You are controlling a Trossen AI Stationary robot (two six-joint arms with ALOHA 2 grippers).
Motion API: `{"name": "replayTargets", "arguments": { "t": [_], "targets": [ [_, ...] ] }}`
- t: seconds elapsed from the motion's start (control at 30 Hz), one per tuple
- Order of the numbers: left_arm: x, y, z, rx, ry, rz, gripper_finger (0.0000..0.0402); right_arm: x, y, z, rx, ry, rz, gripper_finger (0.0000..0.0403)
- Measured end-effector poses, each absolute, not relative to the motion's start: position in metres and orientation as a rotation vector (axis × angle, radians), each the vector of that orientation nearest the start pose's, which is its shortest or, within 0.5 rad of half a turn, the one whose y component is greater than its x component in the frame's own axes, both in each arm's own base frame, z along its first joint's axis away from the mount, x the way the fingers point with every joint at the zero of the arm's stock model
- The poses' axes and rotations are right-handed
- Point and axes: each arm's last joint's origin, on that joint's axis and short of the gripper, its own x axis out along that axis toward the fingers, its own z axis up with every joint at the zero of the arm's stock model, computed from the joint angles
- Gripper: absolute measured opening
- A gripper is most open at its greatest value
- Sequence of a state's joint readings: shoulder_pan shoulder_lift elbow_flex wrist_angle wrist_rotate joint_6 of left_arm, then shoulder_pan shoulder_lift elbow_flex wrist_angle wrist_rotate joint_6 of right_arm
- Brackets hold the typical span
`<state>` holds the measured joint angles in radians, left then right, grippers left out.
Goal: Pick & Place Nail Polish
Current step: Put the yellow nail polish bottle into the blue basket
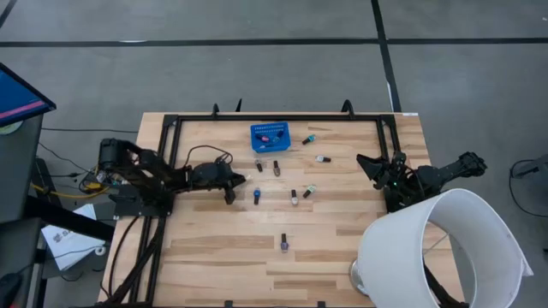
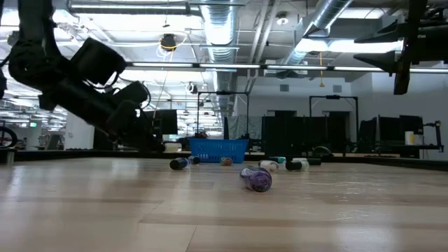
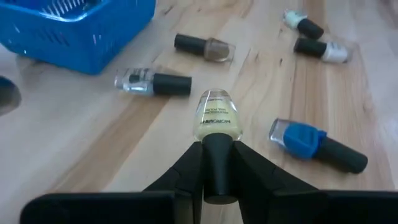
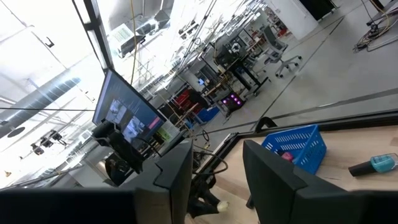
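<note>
My left gripper (image 1: 236, 179) is shut on a pale yellow nail polish bottle (image 3: 216, 116) left of the table's middle. Several other bottles lie on their sides: a blue one (image 3: 303, 139), a clear one (image 3: 148, 82), a brownish one (image 3: 205, 47) and a purple one (image 1: 283, 243), also in the low view (image 2: 257, 179). The blue mesh basket (image 1: 270, 137) stands at the far middle and holds pink things. My right gripper (image 4: 217, 174) is open and empty, held high at the table's right side (image 1: 377, 164). My left gripper pinches the pale yellow bottle's dark cap (image 3: 217, 144) between its two fingers. The fingers lie along the bottle, and its body sticks out beyond the fingertips. I cannot tell whether the body is clear of the table.
A large white lampshade (image 1: 441, 248) covers the table's near right corner. Two more bottles (image 1: 308, 138) (image 1: 322, 158) lie right of the basket. A black frame (image 1: 171, 128) runs round the table's far and left edges. Bare wood lies toward the near left.
</note>
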<state>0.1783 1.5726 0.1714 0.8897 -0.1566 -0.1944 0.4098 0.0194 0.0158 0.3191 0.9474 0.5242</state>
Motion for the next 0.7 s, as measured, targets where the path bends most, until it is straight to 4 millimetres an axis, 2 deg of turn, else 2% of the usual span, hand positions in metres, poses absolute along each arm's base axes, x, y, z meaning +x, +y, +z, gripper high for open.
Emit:
{"name": "replayTargets", "arguments": {
  "t": [0.1,0.33,0.5,0.7],
  "targets": [
    [0.203,0.041,0.097,-0.194,0.471,0.376,0.0056,0.084,0.011,0.194,0.708,-0.385,-0.46,0.0133],
    [0.217,0.049,0.135,-0.18,0.298,0.425,0.0056,0.084,0.011,0.194,0.699,-0.381,-0.462,0.0133],
    [0.233,0.07,0.171,-0.223,0.206,0.464,0.0056,0.084,0.011,0.194,0.696,-0.38,-0.464,0.0134],
    [0.25,0.103,0.22,-0.203,0.066,0.476,0.0063,0.084,0.011,0.194,0.696,-0.38,-0.464,0.0133]
  ]
}}
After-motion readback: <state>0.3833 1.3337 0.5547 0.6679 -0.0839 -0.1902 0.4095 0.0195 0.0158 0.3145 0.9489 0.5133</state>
